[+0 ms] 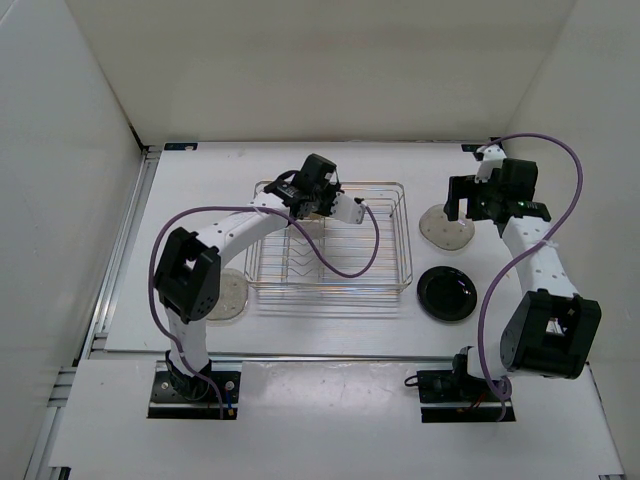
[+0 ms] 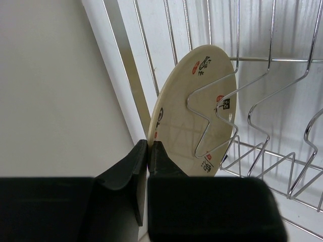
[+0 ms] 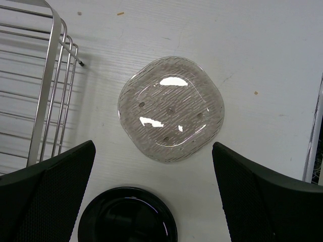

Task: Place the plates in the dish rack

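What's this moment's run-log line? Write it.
left gripper: shut on tan-yellow round plate on edge in chrome wire dish rack | right gripper: open above translucent speckled plate | glossy black plate, pale off-white plate: on table

Unreadable characters [image 2: 204, 65] on tan plate [image 2: 176, 126]

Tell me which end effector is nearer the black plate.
Right. The right end effector hovers open above the translucent plate, just beyond the black plate; the left end effector is across the dish rack, pinching the tan plate.
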### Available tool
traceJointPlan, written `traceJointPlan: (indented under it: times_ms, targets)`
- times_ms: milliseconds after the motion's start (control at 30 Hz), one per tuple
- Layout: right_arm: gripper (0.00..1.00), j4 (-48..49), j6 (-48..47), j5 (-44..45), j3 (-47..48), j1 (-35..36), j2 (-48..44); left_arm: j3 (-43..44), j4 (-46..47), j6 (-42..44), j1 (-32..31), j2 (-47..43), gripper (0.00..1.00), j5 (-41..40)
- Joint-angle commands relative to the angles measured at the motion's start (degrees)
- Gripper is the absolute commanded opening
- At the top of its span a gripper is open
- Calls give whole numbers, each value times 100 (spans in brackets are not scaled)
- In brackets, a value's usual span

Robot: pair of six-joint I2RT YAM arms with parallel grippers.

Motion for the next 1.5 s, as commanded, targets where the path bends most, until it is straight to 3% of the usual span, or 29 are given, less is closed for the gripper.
traceJointPlan:
  times_ms: [0,333,733,1033,1300,1467]
  targets:
    - [100,82,-53,-183,15,-33,-190,22,-47,-303,-28,50,10,57]
    - [100,30,0,-306,15,-192,-190,23,-47,-593,-28,208,17,-118]
    - [100,30,0,-359,15,-297,-84,155,-47,-1190,-28,-186,44,-242]
    - [100,82,-115,-87,-38,-297,109,180,6,-1445,-28,-705,45,-505]
    - [100,135,-167,-25,-38,-481,346,532,6,-2095,533,-1495,51,-576]
    - [100,74,-167,-279,103,-737,750,-248,6,-2929,1121,-2436,53,-269]
